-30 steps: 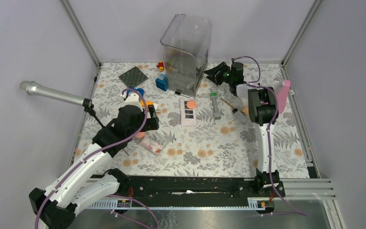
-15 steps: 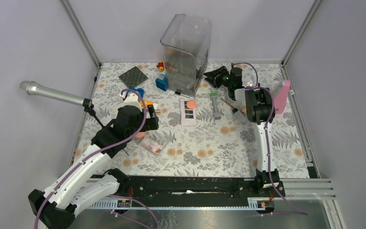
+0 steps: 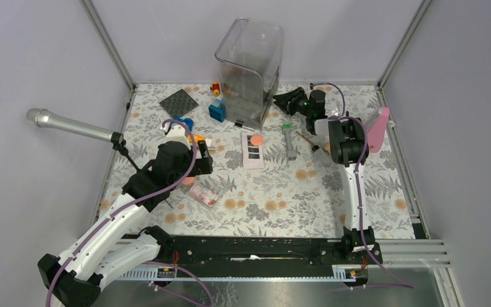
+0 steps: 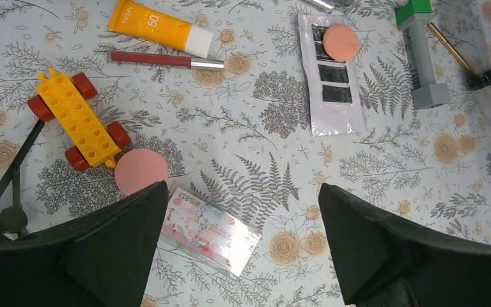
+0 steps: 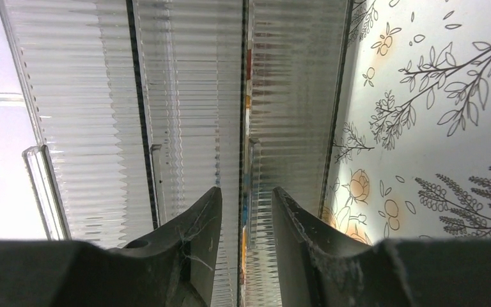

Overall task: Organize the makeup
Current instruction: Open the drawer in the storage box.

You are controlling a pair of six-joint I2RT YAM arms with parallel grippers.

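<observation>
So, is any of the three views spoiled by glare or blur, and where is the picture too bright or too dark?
Top external: even, soft light, sharp throughout, with only faint reflections on the clear container. Left wrist: the white palette is sharp, while the left gripper is near-black with little detail. Right wrist: the ribbed container wall washes out to white at far left; the floral table stays readable.

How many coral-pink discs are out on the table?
2. One disc on the white palette; the other disc beside the yellow toy car. More may be hidden.
</observation>
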